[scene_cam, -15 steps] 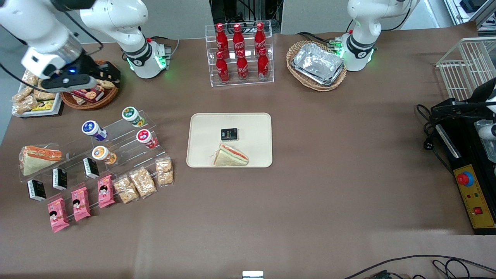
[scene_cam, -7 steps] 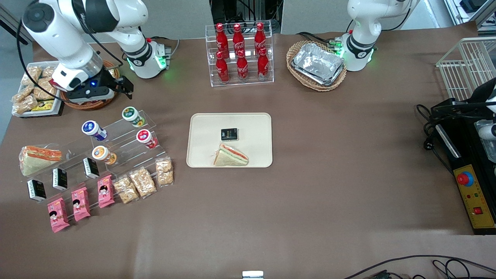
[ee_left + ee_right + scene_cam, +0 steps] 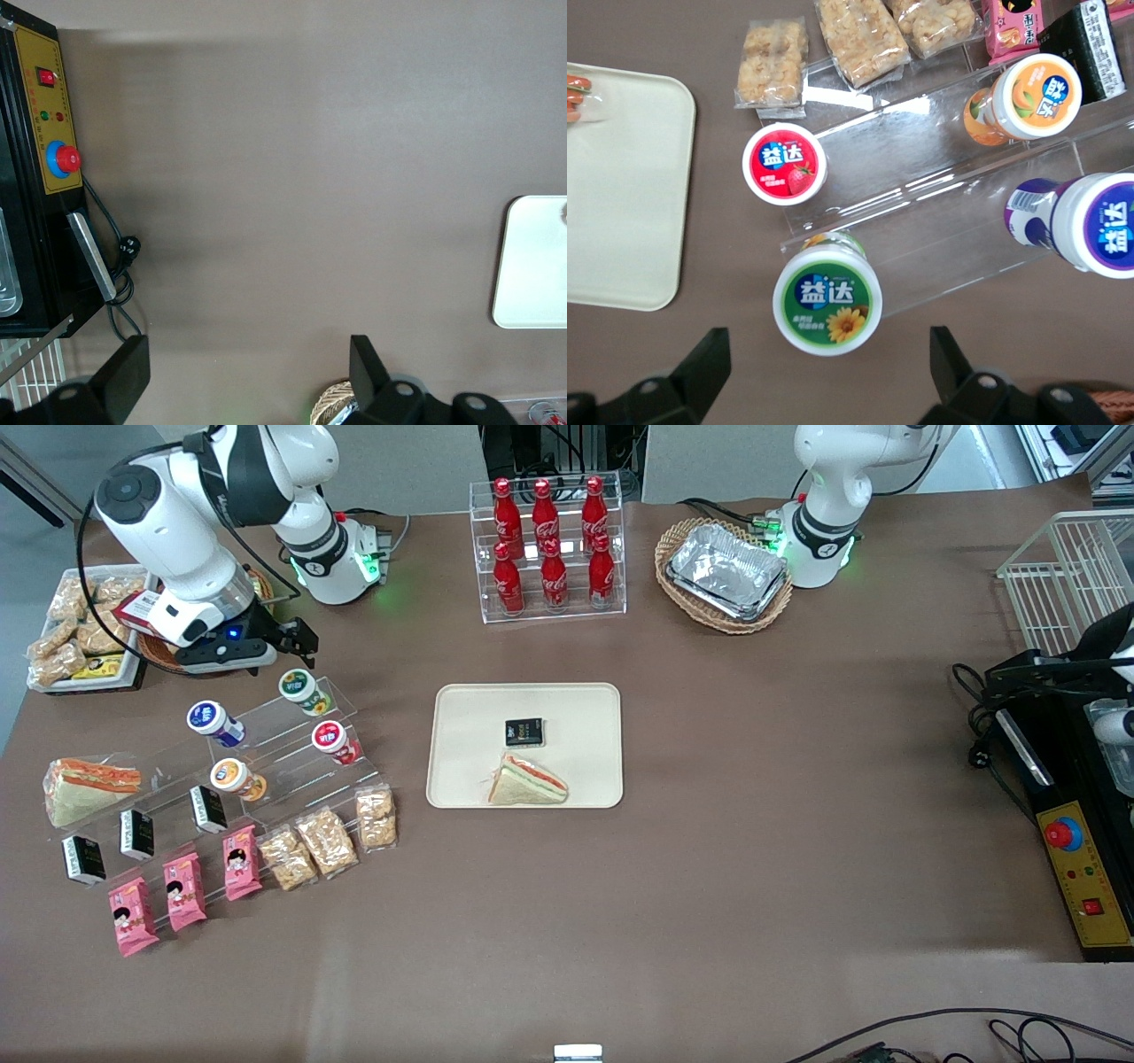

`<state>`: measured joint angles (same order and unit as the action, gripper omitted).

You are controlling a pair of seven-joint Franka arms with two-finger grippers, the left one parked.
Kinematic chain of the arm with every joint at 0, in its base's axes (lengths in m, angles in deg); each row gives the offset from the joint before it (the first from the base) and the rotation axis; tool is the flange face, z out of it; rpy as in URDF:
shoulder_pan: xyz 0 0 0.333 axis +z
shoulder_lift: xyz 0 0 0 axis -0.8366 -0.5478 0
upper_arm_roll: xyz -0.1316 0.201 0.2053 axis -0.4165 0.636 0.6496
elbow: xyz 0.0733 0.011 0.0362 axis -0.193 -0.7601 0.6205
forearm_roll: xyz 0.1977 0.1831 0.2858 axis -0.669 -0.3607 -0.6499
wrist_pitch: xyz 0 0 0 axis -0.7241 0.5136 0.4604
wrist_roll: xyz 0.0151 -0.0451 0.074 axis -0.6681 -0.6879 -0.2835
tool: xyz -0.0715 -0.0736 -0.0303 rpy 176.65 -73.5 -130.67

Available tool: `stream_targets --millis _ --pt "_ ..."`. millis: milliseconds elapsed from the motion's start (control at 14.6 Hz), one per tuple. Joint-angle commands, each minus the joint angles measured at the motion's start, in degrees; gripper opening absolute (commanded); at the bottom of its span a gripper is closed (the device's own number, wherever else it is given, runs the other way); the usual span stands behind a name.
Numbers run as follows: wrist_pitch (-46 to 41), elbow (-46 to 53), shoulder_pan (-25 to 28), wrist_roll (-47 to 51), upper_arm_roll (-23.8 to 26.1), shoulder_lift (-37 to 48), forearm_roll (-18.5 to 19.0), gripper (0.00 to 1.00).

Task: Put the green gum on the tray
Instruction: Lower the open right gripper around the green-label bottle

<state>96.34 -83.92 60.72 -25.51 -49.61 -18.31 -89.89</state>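
Gripper [image 3: 826, 372] spread above round-lidded green gum [image 3: 826, 298]

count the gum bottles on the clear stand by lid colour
green: 1, the green gum, on the stand's top step, the open tool still well above it, coming down
red: 1
orange: 1
blue: 1
total: 4, none yet on the tray
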Motion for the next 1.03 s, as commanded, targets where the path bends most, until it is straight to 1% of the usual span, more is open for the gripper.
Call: stream_targets --millis 0,549,823,960 --pt "5.47 -3.98 0.01 0.36 -0.17 0.91 -1.70 1.00" --pt "11.54 -5.04 0.10 0.45 -0.08 -3.13 -1.79 1.00" --pt "13.29 -6.53 0.19 0.36 -0.08 -3.22 -1.79 1.00" --pt "13.74 -7.06 0.28 0.36 -0.08 -3.14 -1.79 0.96"
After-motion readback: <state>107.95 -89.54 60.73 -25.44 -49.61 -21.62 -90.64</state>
